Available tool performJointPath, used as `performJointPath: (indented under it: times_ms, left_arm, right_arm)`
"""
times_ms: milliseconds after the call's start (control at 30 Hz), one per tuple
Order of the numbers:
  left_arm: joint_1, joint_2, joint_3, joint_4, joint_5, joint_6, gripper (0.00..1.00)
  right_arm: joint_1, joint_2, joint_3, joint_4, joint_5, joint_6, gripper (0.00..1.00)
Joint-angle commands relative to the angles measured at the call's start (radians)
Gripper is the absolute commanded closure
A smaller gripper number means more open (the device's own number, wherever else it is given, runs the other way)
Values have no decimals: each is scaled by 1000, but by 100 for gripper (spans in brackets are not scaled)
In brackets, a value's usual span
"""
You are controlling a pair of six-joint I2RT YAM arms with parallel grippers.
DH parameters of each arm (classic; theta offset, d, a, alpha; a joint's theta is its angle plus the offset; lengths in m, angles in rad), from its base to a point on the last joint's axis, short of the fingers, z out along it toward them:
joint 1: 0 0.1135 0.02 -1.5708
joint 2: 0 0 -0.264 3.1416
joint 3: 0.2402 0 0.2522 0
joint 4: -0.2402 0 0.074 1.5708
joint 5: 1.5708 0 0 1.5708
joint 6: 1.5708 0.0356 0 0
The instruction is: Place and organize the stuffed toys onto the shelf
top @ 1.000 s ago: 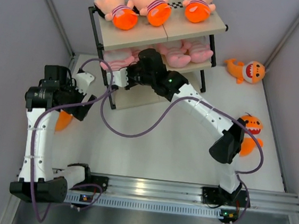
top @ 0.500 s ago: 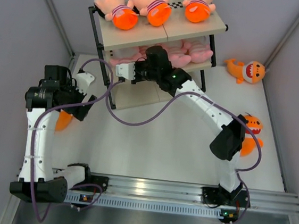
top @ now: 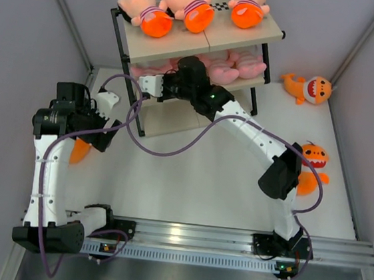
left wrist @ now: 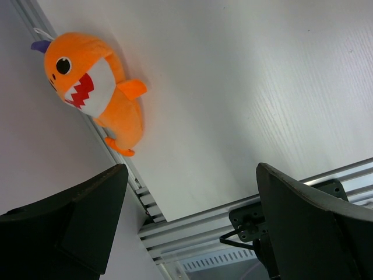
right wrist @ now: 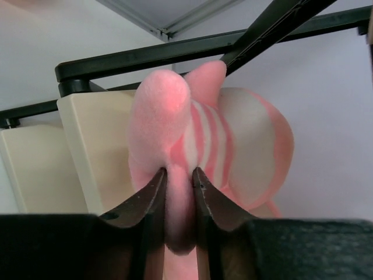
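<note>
The shelf (top: 184, 44) stands at the back. Three peach-headed dolls (top: 188, 5) lie on its top board. Pink striped animals (top: 238, 64) lie on the middle board. My right gripper (top: 151, 83) is at the left end of the middle tier. In the right wrist view it (right wrist: 179, 175) is shut on a limb of a pink striped animal (right wrist: 239, 146), against the shelf's black frame (right wrist: 145, 55). My left gripper (left wrist: 191, 169) is open and empty above an orange shark (left wrist: 96, 87), which lies by the left wall (top: 77, 150).
Two more orange sharks lie on the table at the right, one at the back (top: 309, 88) and one behind the right arm's elbow (top: 312, 168). Walls close in on both sides. An aluminium rail (top: 197, 235) runs along the near edge.
My right gripper has shifted a little at the middle tier's left end, holding the pink animal. The left arm has not moved.
</note>
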Motion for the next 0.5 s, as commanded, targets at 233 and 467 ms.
performJointPath:
  times_ms: [233,467]
  left_arm:
    - [-12,-8,-15,1,3,6,3]
    - [-12,-14,-21,-1,12,4,3]
  right_arm:
    - [10,-31,-36,125,6,49,48]
    - [39,-180,-165,164,26,65,31]
